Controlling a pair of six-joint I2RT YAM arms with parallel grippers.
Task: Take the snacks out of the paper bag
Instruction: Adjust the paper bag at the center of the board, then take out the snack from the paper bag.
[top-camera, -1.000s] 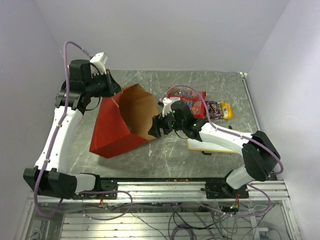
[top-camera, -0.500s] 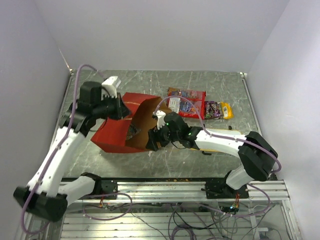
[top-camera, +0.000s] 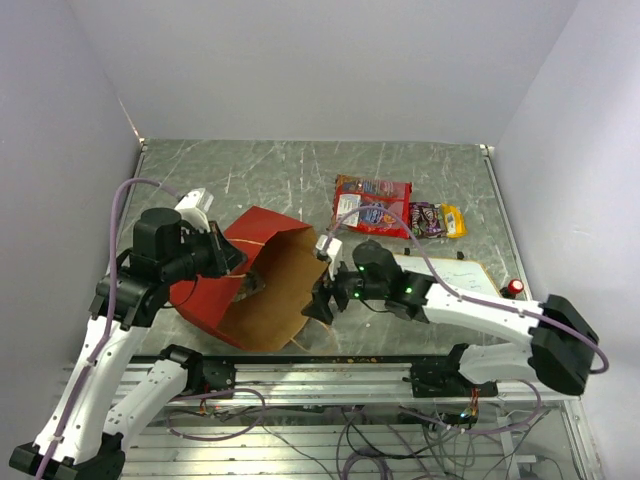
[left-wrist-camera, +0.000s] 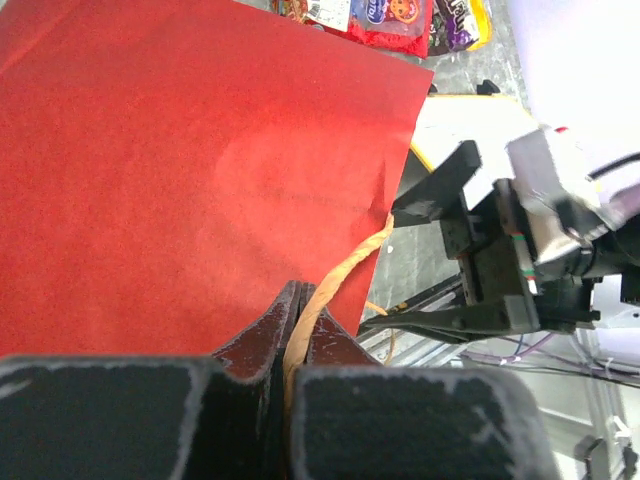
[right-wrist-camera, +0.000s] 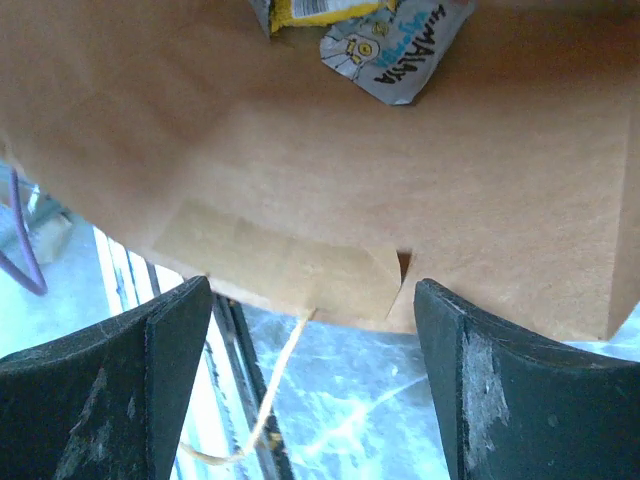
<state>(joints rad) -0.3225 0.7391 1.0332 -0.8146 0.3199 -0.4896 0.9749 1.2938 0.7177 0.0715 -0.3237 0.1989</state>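
- Left gripper (left-wrist-camera: 297, 305): jaws pinched together on the twisted handle (left-wrist-camera: 345, 268) of the paper bag (top-camera: 200, 300).
- The bag's mouth faces the right gripper (right-wrist-camera: 310, 300).
- Right gripper: jaws wide apart, holding nothing, just outside the mouth edge.
- Deeper in the bag, beyond the fingers: pale blue-white packet (right-wrist-camera: 397, 50) and yellow packet (right-wrist-camera: 315, 10).
- On the table, well apart from the bag: large red snack bag (top-camera: 373, 203) and purple-brown packet (top-camera: 426, 218).

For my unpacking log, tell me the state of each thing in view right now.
paper bag, tilted over, mouth open
left gripper, shut on handle
right gripper, open, empty, at bag's mouth
pale blue-white packet, inside the bag
yellow packet, inside the bag
large red bag, out, lying flat
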